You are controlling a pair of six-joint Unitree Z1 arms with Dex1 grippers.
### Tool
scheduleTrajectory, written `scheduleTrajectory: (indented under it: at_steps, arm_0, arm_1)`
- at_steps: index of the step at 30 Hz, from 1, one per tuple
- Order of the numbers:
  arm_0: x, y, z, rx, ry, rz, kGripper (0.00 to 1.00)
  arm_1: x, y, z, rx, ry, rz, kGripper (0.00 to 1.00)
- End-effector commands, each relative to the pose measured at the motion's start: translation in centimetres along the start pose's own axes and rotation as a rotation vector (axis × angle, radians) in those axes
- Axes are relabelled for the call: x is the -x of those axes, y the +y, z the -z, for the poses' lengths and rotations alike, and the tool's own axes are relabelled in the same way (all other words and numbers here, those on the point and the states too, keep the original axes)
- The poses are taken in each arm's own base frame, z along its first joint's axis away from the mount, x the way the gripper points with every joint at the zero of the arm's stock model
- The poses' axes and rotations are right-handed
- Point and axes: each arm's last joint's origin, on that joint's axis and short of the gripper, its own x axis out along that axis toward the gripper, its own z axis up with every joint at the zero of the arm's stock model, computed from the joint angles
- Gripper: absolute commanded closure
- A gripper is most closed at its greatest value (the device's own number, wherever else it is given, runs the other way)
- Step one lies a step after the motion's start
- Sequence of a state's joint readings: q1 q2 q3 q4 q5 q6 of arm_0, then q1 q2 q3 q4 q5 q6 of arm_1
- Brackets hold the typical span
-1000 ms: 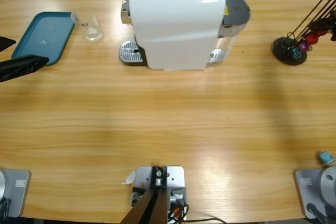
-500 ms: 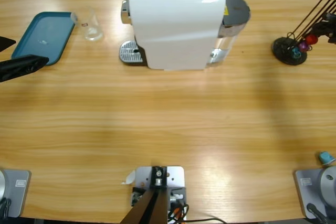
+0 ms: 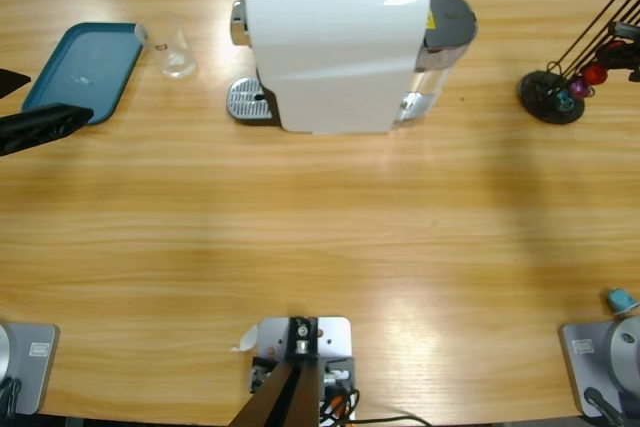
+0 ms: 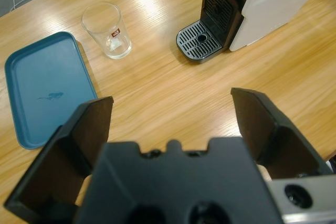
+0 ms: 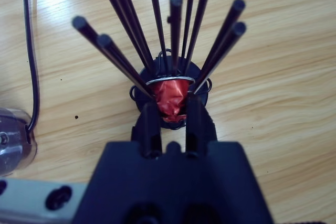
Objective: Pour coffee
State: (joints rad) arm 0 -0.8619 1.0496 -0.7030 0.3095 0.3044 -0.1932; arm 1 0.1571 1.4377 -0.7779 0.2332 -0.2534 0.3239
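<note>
Coffee cannot be seen in the clear glass, which stands upright on the counter near its far left, just right of the teal tray and well left of the white coffee machine. In the left wrist view the glass looks empty and bears a small red mark on its side; the tray lies beside it, and the machine's round metal drip grate sits bare under the spout. The left gripper hangs over the counter near the tray with its jaws spread wide and nothing between them; in the high view it shows only as a dark shape at the left edge. At the far right stands a black capsule rack of thin rods. The right gripper has its jaws closed on a red capsule seated in the rack.
</note>
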Motion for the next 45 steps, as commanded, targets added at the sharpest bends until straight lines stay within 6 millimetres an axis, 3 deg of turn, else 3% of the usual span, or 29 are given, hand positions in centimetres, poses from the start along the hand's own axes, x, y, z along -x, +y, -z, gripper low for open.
scheduleTrajectory:
  at_steps: [1,18,23,27,32,38,45]
  arm_0:
    - [-0.6,-0.1,1.2,-0.006,0.034,0.002,0.032]
    - [-0.5,-0.1,1.2,-0.003,0.026,0.004,0.032]
    - [-0.5,-0.1,1.2,-0.002,0.026,0.005,0.032]
    - [-0.5,-0.1,1.2,-0.001,0.025,0.006,0.032]
    - [-0.9,-0.3,1.3,-0.008,0.036,0.033,0.027]
    - [-2.7,-1.1,1.1,-0.054,0.081,0.06,0.027]
    - [-1.4,-0.7,1.5,-0.042,0.042,0.068,0.009]
  arm_1:
    - [1.8,-0.2,-0.7,0.023,-0.031,0.008,1.0]
    - [8.6,-1.1,-3.8,0.033,-0.091,0.011,1.0]
    - [11.4,-0.5,-4.8,0.108,-0.133,-0.04,1.0]
    - [14.9,2.0,-4.9,0.366,-0.212,-0.194,1.0]
    - [18.9,6.4,-2.4,0.795,-0.284,-0.466,1.0]
    - [19.1,11.6,0.0,1.052,-0.197,-0.635,1.0]
    - [17.5,18.8,-1.1,1.238,-0.144,-0.676,1.0]
